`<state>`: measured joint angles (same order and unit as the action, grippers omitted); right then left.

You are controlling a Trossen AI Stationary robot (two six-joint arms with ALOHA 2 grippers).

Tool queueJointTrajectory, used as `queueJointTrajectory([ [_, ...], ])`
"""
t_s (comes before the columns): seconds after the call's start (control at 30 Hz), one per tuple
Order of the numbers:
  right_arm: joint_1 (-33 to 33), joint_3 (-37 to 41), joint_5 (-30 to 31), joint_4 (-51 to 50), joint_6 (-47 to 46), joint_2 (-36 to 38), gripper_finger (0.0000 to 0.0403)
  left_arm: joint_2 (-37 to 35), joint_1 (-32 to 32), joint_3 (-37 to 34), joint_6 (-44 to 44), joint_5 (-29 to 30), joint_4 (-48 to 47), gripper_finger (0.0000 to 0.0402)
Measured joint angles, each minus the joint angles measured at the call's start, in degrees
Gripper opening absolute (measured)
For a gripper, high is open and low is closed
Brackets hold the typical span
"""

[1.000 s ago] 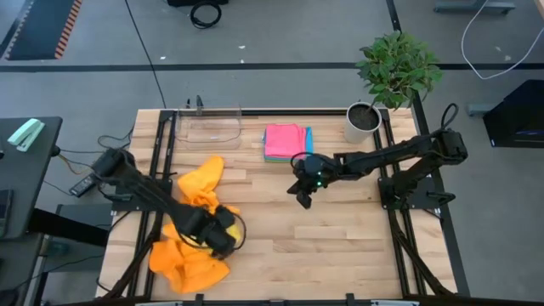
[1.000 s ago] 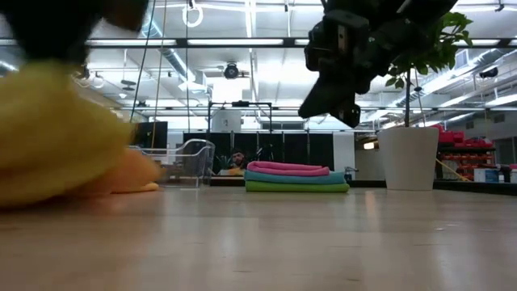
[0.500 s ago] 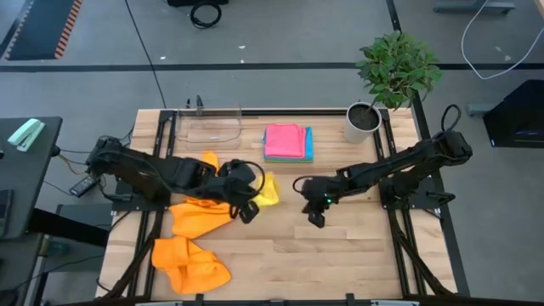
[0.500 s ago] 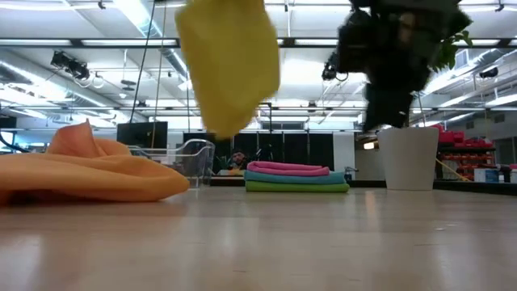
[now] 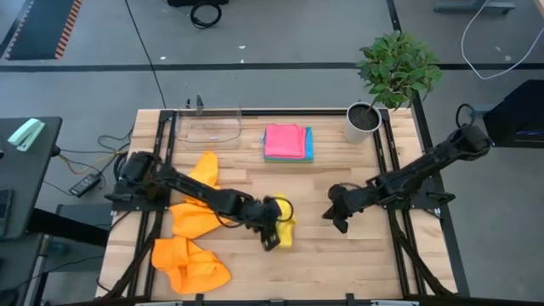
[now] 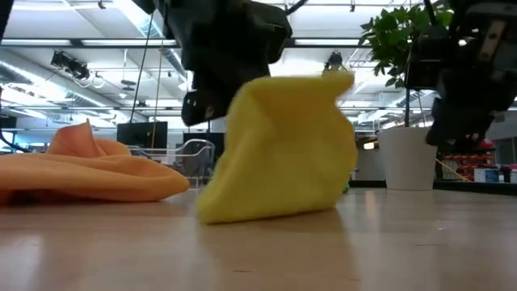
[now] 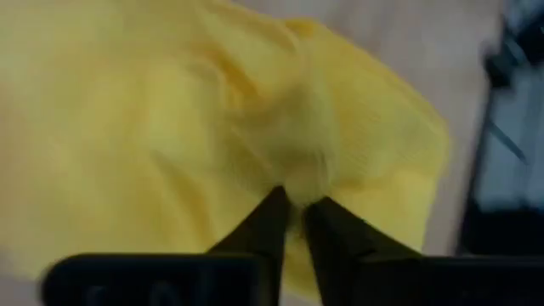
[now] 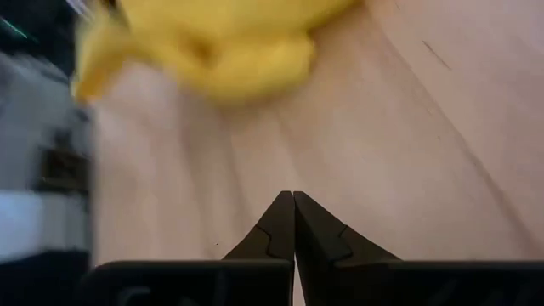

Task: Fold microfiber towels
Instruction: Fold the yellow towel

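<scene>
Left gripper [image 7: 294, 204] pinches a crumpled soft yellow microfiber towel [image 5: 286, 231] at mid-table, while right gripper [image 8: 294, 202] hovers nearby, fingers pressed together.

We see a wooden table [image 5: 340, 255] with pale planks and black metal rails along its two sides. At about eleven o'clock on the table stands a clear plastic tray [image 5: 209, 126]; in the low view it shows as a transparent basket [image 6: 191, 158] far behind. At about one o'clock stands a white pot [image 5: 363, 121] with a green plant [image 5: 397, 68]; we see the same pot [image 6: 406, 158] in the low view. On the grey floor at twelve o'clock lies a coiled black cable [image 5: 204, 13]. At nine o'clock, beside the table, stands a dark side desk [image 5: 17, 195] with a pale green object [image 5: 25, 134] on it.
</scene>
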<state>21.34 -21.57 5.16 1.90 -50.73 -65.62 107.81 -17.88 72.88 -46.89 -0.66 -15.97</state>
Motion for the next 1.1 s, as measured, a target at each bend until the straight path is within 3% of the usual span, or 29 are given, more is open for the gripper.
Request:
queueJointTrajectory([
  [0.1, 0.0, 1.9, 2.4, 7.3, -2.3, -1.3, 0.0010, 0.0, 0.1, 0.2, -0.7, -7.1, 0.1, 0.0120],
  [0.17, -0.6, 0.9, 4.3, 8.0, -3.0, -3.3, 0.0019, -1.2, 0.3, 0.2, -0.4, -8.7, -0.8, 0.0157],
  [0.27, -2.3, -2.0, 4.6, 8.3, -2.3, -7.7, 0.0042, -4.2, 0.8, 0.3, 0.3, -8.1, -2.6, 0.0197],
  [0.37, -4.2, -6.2, 4.2, 9.2, -1.7, -13.8, 0.0072, -6.7, 1.0, 0.3, 1.2, -2.6, -7.9, 0.0217],
  [0.47, -7.7, -10.5, 2.3, 9.1, -1.1, -20.3, 0.0102, -6.9, 1.1, 0.2, 3.7, 2.8, -14.5, 0.0219],
  [0.67, -16.0, -15.7, -3.8, 8.7, 1.5, -28.6, 0.0148, -6.5, 1.3, -0.3, 5.6, 3.5, -15.3, 0.0200],
  [0.87, -17.7, -18.4, -10.5, 10.0, 3.8, -32.2, 0.0165, -6.7, -0.3, -0.3, 8.4, 4.0, -16.5, 0.0186],
  [1.0, -17.5, -20.4, -10.4, 10.0, 3.8, -35.2, 0.0144, -8.3, -1.5, -1.4, 9.6, 7.8, -15.2, 0.0178],
  [1.1, -16.8, -21.5, -6.9, 10.0, 4.1, -35.8, 0.0082, -11.5, -1.6, -4.8, 9.9, 9.7, -12.9, 0.0173],
])
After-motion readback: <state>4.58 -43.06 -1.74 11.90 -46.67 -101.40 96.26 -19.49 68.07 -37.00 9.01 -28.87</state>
